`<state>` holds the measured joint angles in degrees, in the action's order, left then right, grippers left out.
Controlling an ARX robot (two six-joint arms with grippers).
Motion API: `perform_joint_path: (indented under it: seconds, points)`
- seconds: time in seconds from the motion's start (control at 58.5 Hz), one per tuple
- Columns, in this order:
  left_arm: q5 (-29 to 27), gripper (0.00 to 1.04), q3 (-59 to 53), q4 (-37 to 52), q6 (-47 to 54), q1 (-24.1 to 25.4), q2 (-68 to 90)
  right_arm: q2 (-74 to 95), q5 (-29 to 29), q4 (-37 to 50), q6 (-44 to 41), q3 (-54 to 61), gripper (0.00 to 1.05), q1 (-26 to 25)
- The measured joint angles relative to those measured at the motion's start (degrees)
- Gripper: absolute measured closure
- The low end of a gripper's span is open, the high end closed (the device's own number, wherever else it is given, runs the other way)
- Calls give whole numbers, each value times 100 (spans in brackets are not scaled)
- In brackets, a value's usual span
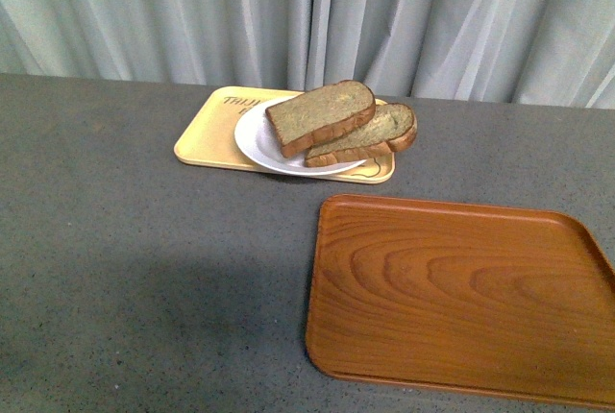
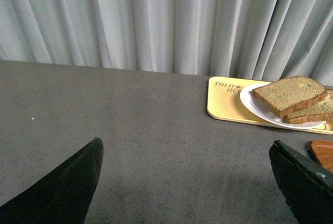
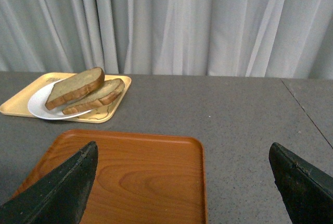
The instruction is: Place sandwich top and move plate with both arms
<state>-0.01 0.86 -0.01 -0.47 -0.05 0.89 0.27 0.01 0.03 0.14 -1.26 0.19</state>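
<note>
Both hands are spread wide and hold nothing. In the left wrist view the left hand (image 2: 187, 182) shows only its two dark fingertips (image 2: 67, 190) over bare grey speckled tabletop (image 2: 145, 125). Ahead of it and off toward its right finger lies the round shallow white plate (image 2: 255, 107), which sits on a pale yellow rectangular tray (image 2: 221, 101) with brown lettering, near the pleated grey curtain (image 2: 156, 21). On the plate rests the thick squarish slice of tan-green bread with a brown crust (image 2: 289, 94), tilted and leaning on a second similar slice with a rounder top edge (image 2: 315, 112) that lies partly under it and reaches past the plate's rim. The right hand (image 3: 182, 182), equally wide open, hangs above a brown wood-grain tray with rounded corners (image 3: 140, 174), which lies directly under and ahead of its fingertips (image 3: 62, 193). From this hand the plate and both slices are further ahead and off toward its left finger, well apart from it. In the front view neither hand appears; the wooden tray lies near the yellow one without touching it.
</note>
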Motion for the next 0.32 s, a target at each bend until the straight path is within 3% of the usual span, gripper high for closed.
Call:
perform_joint_path:
  seconds: [0.325]
  points:
    - [0,9,0,0,0,0,0,0,0,0,0,0,9,0]
